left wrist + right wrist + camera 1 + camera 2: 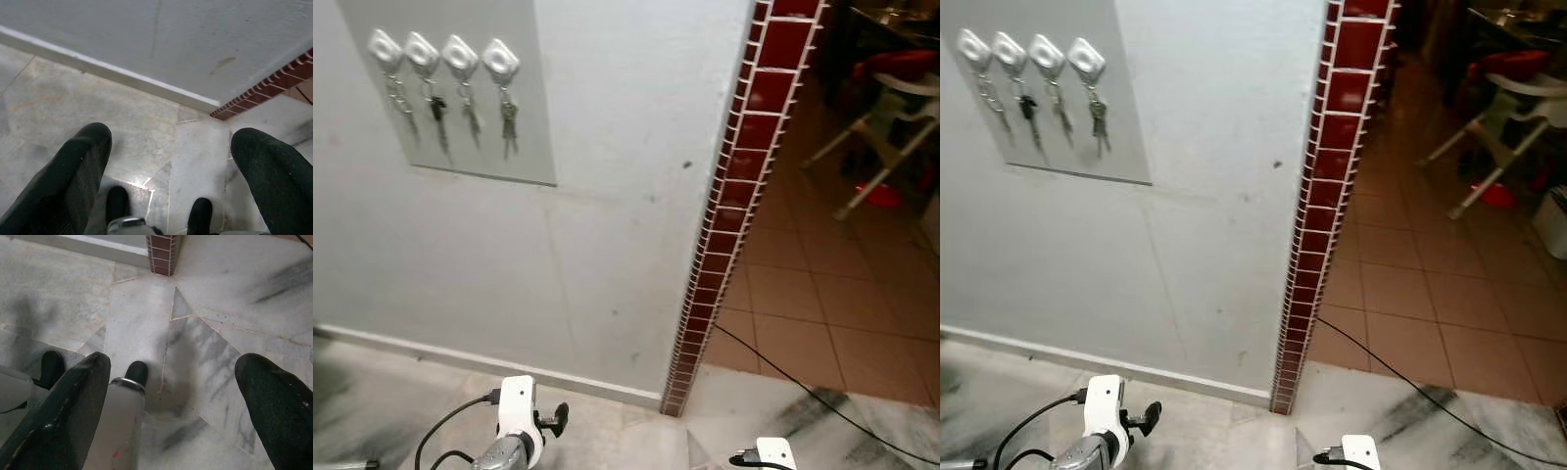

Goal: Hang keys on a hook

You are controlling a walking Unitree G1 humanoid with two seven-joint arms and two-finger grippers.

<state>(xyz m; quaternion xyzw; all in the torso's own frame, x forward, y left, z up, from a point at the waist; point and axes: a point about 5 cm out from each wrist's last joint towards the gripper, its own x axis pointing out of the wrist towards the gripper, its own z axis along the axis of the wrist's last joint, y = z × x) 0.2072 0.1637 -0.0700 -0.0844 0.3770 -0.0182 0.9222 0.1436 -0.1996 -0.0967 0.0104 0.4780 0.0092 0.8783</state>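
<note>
A: Where are the small metal key bunches (pixel 509 122)?
B: On four white wall hooks (pixel 500 60), well above both grippers' spread, empty fingers (pixel 73 181).
A: The risk?
B: Nothing held; a fresh bunch could foul an occupied hook.

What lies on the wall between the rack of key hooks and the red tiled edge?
In the left eye view, the stretch between the hook rack and the red tiled edge is bare grey wall, with only a few small dark marks.
</note>
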